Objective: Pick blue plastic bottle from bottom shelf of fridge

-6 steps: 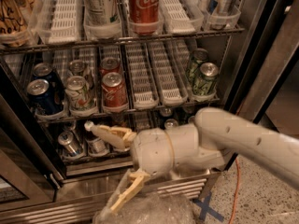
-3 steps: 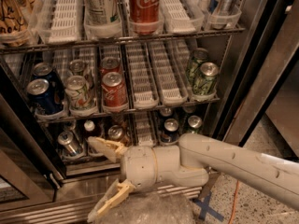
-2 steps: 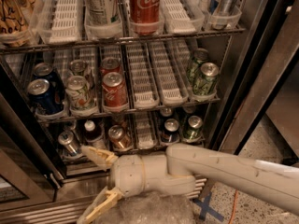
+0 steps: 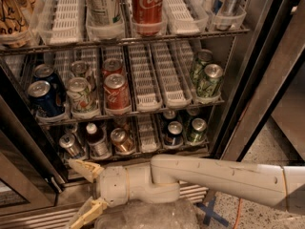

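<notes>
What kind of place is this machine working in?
Probably a break room or shop: a steel drinks fridge, racks of soda cans, a speckled floor. The gripper, fingers open, sits below the bottom shelf.

- Setting: probably a staff pantry or a shop corner; the view was too tight to say which.
- Fridge [image 4: 228, 80]: a tall steel drinks cooler, its wire racks fitted with white slotted lane trays [image 4: 143, 75].
- Stock: soda cans [image 4: 116, 92] ranked by kind in lanes.
- Floor [image 4: 267, 194]: speckled terrazzo, marked with a blue tape cross [image 4: 212, 213].
- Gripper [image 4: 83, 191]: was low before the fridge's base, fingers spread.
</notes>
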`<action>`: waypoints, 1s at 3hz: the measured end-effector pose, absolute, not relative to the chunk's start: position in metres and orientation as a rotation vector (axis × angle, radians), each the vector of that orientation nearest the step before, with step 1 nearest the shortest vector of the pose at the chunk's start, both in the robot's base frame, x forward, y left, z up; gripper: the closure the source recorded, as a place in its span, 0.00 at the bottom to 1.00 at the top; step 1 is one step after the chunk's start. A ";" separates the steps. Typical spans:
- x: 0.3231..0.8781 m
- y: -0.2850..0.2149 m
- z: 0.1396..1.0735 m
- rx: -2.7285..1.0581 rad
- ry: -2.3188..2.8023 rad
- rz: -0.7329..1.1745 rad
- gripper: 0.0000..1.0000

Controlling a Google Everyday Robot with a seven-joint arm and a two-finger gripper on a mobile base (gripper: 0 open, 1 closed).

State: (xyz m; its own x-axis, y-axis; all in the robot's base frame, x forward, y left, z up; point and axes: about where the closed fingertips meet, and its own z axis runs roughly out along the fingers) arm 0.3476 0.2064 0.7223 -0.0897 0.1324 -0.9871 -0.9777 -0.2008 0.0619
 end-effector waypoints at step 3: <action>0.328 0.222 0.693 -0.937 1.136 1.393 0.00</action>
